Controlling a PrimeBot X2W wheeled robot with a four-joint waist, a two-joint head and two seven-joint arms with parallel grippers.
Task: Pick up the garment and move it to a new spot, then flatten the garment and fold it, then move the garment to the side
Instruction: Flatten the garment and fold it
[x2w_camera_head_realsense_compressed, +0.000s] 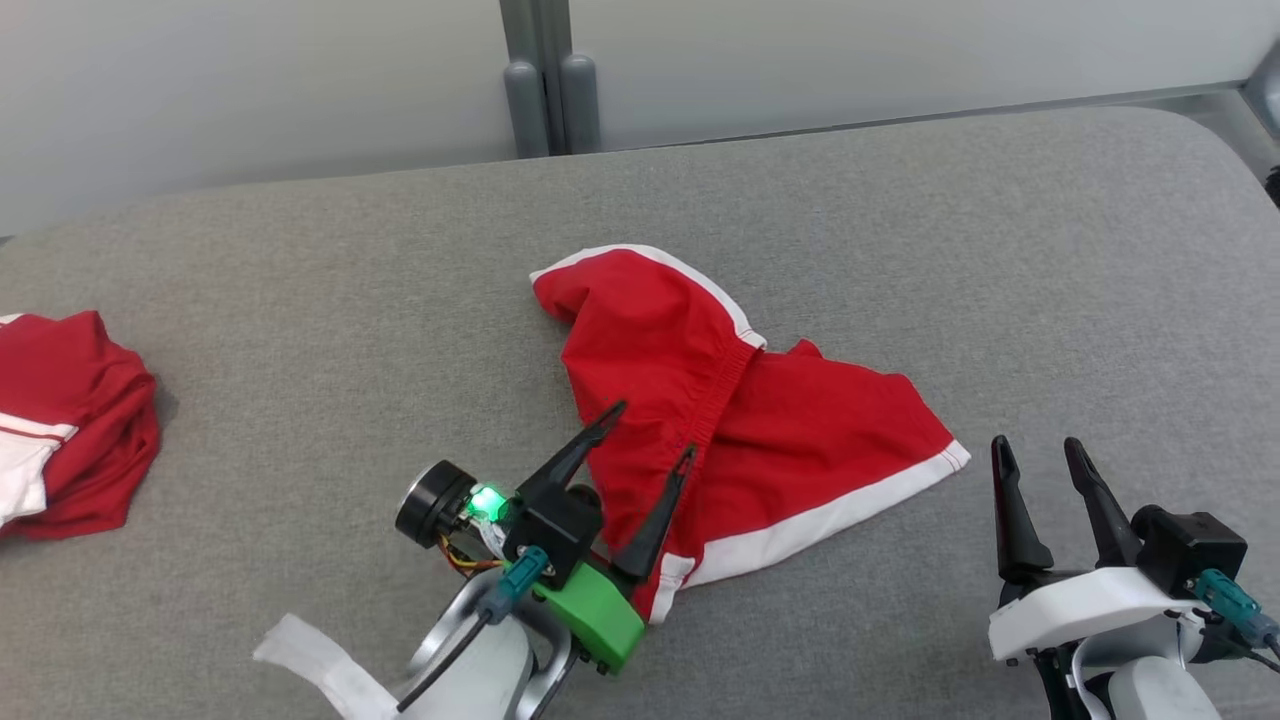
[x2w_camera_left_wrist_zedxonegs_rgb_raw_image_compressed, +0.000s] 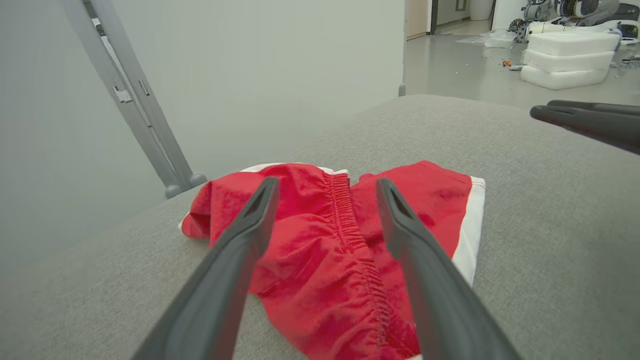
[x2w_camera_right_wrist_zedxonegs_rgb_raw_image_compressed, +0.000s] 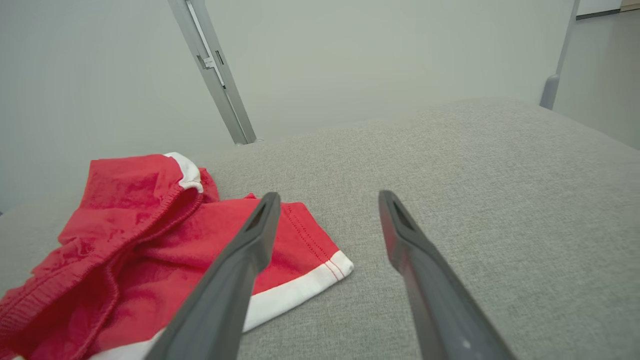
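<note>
We are working over a wide grey fabric-covered table (x2w_camera_head_realsense_compressed: 300, 300), which is taking up most of the head view, with a pale partition wall (x2w_camera_head_realsense_compressed: 250, 80) standing behind it. The garment (x2w_camera_head_realsense_compressed: 780, 430), red shorts with white trim, is lying crumpled near the middle of the table, toward our side. One part is folding back over the other along the gathered waistband (x2w_camera_head_realsense_compressed: 725, 385), so it is not lying flat yet. A second red and white garment (x2w_camera_head_realsense_compressed: 70, 430) is sitting bunched at the table's far left edge, well apart, probably parked there out of the way.

We are holding our left gripper (x2w_camera_head_realsense_compressed: 655, 428) low over the near left part of the shorts, its jaws standing wide apart and gripping nothing. In the left wrist view the waistband is running up between the two fingers, which suggests we are lining up on that ridge as the easiest place to pinch. Our right gripper (x2w_camera_head_realsense_compressed: 1036, 442) is hovering over bare table just beside the shorts' right corner, its jaws likewise apart and empty. In its wrist view the white hem (x2w_camera_right_wrist_zedxonegs_rgb_raw_image_compressed: 305, 290) is lying by the left finger. We are judging that flattening is the step in hand, with each arm standing at one end so the cloth can be drawn out sideways.
</note>
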